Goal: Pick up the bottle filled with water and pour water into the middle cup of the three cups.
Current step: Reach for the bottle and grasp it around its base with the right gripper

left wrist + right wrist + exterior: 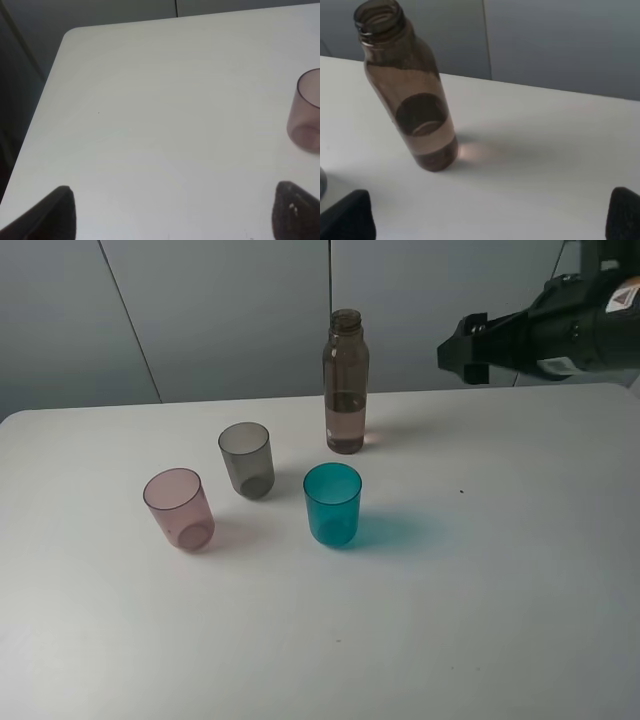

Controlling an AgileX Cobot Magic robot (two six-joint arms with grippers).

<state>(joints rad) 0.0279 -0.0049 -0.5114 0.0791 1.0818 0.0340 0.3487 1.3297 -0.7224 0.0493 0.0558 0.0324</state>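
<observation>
The smoky brown-pink bottle (346, 381) stands upright without a cap at the back of the white table (500, 570), about a third full of clear water (345, 422). It also shows in the right wrist view (410, 95). In front of it stand the pink cup (179, 509), the smoky grey middle cup (247, 459) and the teal cup (332, 504). My right gripper (462, 350) hovers open and empty to the right of the bottle, above the table; its fingertips (347, 215) are wide apart. My left gripper (175, 215) is open and empty, with the pink cup (306, 111) off to one side.
A grey panelled wall (220, 310) stands behind the table. The table's back left corner (70, 35) shows in the left wrist view. The left arm is out of the exterior high view.
</observation>
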